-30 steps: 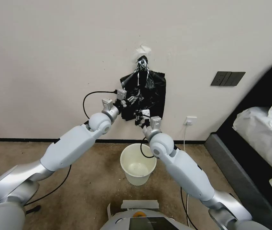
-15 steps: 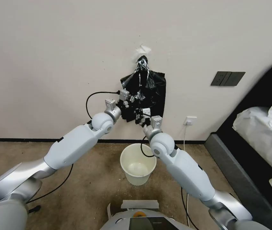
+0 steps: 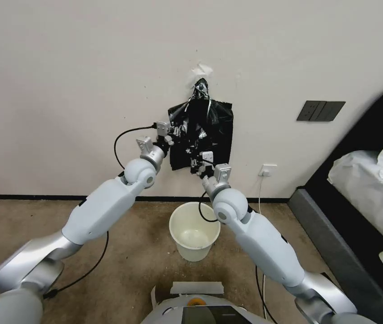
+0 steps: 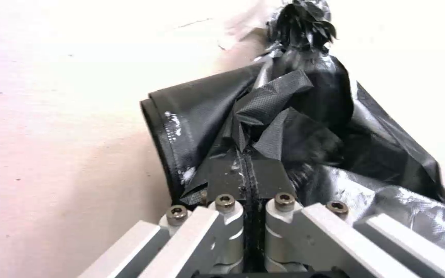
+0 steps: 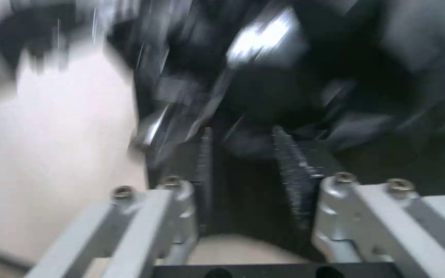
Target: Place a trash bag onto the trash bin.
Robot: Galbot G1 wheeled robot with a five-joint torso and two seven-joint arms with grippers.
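Observation:
Glossy black bags hang from the wall, bunched under silver tape (image 3: pixel 200 90). My left gripper (image 3: pixel 171 135) is at the left edge of this bunch. In the left wrist view it (image 4: pixel 245 173) is shut, with a fold of the thin crinkly trash bag (image 4: pixel 202 112) pinched between its pads. My right gripper (image 3: pixel 196 164) is at the bunch's lower edge. Its fingers (image 5: pixel 289 154) stand open, with blurred black plastic in front of the gap. The off-white trash bin (image 3: pixel 194 230) stands on the floor below both grippers, upright, with nothing inside.
A bed with white bedding (image 3: pixel 367 180) and a dark frame (image 3: pixel 331 234) is at the right. A wall socket (image 3: pixel 268 170) with a white cable sits beside the bags, and a black switch panel (image 3: pixel 321 110) higher up. Brown carpet lies around the bin.
My left gripper has moved up and to the left along the bags' left edge, and the plastic there has shifted with it. The right gripper has moved up a little and opened.

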